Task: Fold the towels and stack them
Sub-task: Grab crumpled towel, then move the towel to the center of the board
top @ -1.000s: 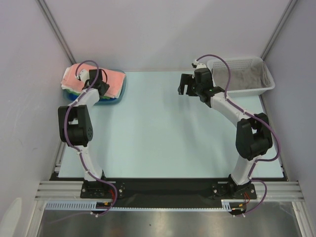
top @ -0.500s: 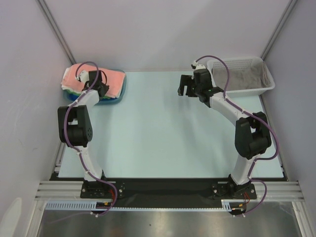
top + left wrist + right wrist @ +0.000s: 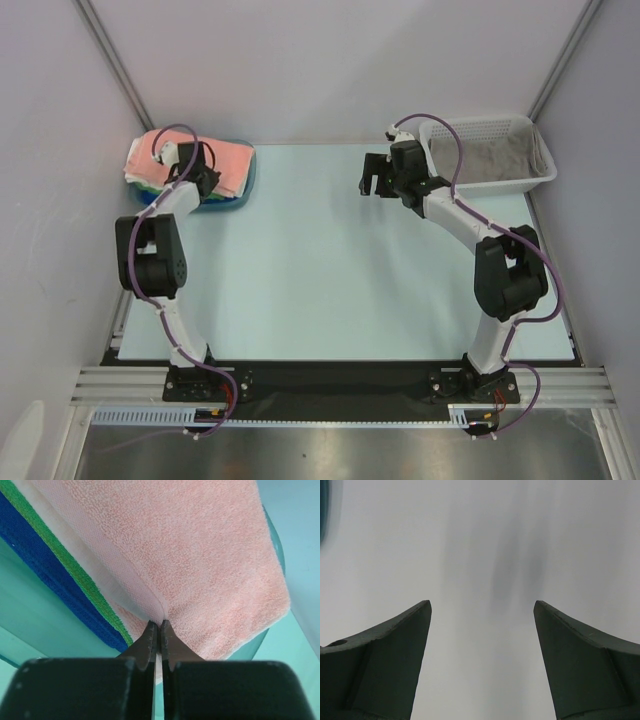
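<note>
A stack of folded towels lies on the blue tray (image 3: 243, 188) at the back left, with a salmon pink towel (image 3: 200, 555) on top. Below it show white (image 3: 87, 555), green (image 3: 75, 572) and blue (image 3: 50, 570) layers. My left gripper (image 3: 159, 625) is shut on the near edge of the pink towel, which puckers between its tips. In the top view that left gripper (image 3: 205, 170) sits over the stack. A grey towel (image 3: 500, 155) lies in the white basket (image 3: 545, 170). My right gripper (image 3: 372, 177) hangs open over the table, nothing between its fingers (image 3: 400, 640).
The white basket stands at the back right corner, just right of my right wrist. Grey walls close the back and both sides. The tray's teal rim (image 3: 272, 545) curves round the stack.
My left gripper has closed onto the pink towel's edge. My right gripper has stayed in place, still open.
</note>
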You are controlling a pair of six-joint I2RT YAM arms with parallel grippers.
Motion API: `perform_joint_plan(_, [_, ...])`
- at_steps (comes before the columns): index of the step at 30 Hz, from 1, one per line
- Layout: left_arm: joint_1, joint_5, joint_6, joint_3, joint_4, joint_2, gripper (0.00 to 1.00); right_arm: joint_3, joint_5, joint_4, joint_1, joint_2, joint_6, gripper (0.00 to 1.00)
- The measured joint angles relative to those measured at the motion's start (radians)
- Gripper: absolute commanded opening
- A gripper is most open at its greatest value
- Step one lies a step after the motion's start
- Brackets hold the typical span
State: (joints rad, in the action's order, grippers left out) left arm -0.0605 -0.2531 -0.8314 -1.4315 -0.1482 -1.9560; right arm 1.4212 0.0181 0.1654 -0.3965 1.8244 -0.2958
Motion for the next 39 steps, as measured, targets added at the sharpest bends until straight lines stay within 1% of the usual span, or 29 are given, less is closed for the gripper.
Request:
perform_joint_plan(5, [0.000,0.011,0.006,0.002,0.017,0.035,0.00,0.000,0.000,0.000,0.000,0.001,0.000,0.88])
perform_joint_plan(7, [0.000,0.023,0.016,0.014,0.047,0.058,0.00,0.000,0.000,0.000,-0.002,0.001,0.000,0.88])
perform_joint_plan(15, [0.023,0.064,0.105,0.229,0.336,0.251,0.00,0.010,0.000,-0.003,-0.011,0.015,0.001,0.88])
perform_joint_plan(18, [0.072,0.065,0.161,0.288,0.438,0.324,0.00,0.012,0.000,-0.002,-0.014,0.019,0.001,0.88])
perform_joint_plan(21, [0.160,0.058,0.224,0.338,0.527,0.400,0.00,0.027,0.001,-0.002,-0.014,0.029,0.001,0.88])
perform_joint_plan(23, [0.230,0.044,0.275,0.352,0.558,0.449,0.00,0.045,0.003,0.000,-0.014,0.038,0.001,0.88])
perform_joint_plan(27, [0.357,0.016,0.388,0.318,0.569,0.517,0.00,0.079,0.013,0.014,-0.015,0.046,0.001,0.88])
perform_joint_plan(33, [0.528,-0.035,0.571,0.085,0.504,0.564,0.00,0.106,0.045,0.034,-0.015,0.017,-0.002,0.88])
perform_joint_plan(36, [0.610,-0.031,0.606,0.002,0.480,0.605,0.00,0.106,0.061,0.055,-0.015,-0.027,-0.012,0.88])
perform_joint_plan(38, [0.648,-0.030,0.605,-0.018,0.462,0.638,0.00,0.106,0.076,0.062,-0.017,-0.065,-0.019,0.88])
perform_joint_plan(39, [0.658,-0.030,0.598,-0.014,0.450,0.656,0.02,0.105,0.084,0.061,-0.018,-0.084,-0.023,0.88])
